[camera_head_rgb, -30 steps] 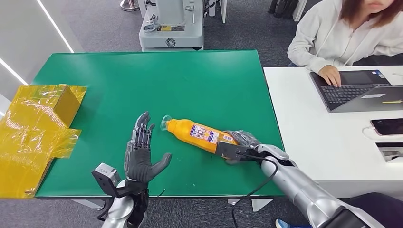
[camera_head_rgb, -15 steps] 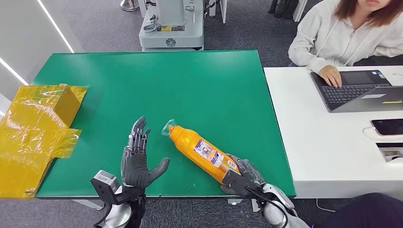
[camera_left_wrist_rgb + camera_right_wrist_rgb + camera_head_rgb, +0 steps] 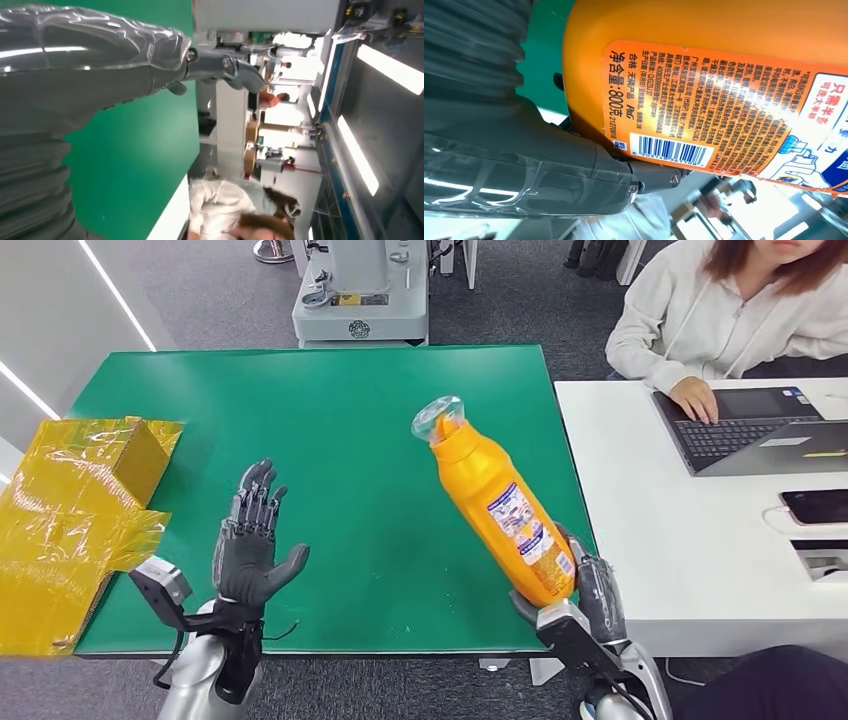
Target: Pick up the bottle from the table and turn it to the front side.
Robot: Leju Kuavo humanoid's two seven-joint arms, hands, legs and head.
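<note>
Left hand (image 3: 249,555) hovers low over the green table (image 3: 330,430), palm facing away, fingers (image 3: 252,502) spread and pointing to about twelve o'clock, thumb stuck out toward three, and nothing in it at all. Off at its nine o'clock sits a heap of crinkly yellow wrapping (image 3: 70,515) hanging over the table's left edge, well apart from the hand. From the left wrist camera, the thick grey thumb (image 3: 220,67) juts out over the green surface with empty air around it.

Swing across to the middle and there's the orange bottle (image 3: 495,502), lifted clear of the table and tilted, its clear cap (image 3: 438,418) leaning up toward eleven o'clock and its base down at five. Right hand (image 3: 585,598) has it clamped around the bottom end, dark fingers wrapping the base near the table's near right corner. Close in from the right wrist, the bottle (image 3: 724,60) shows a label panel with fine print and a barcode (image 3: 671,150) (800 marked beside it), pressed against the grey thumb (image 3: 574,170).

Further right, at three o'clock from the bottle, a white desk (image 3: 690,530) butts up beside the green table. A person in a pale hooded top (image 3: 720,320) sits there with one hand on a laptop (image 3: 750,430), and a phone (image 3: 815,506) lies nearer the right edge.
</note>
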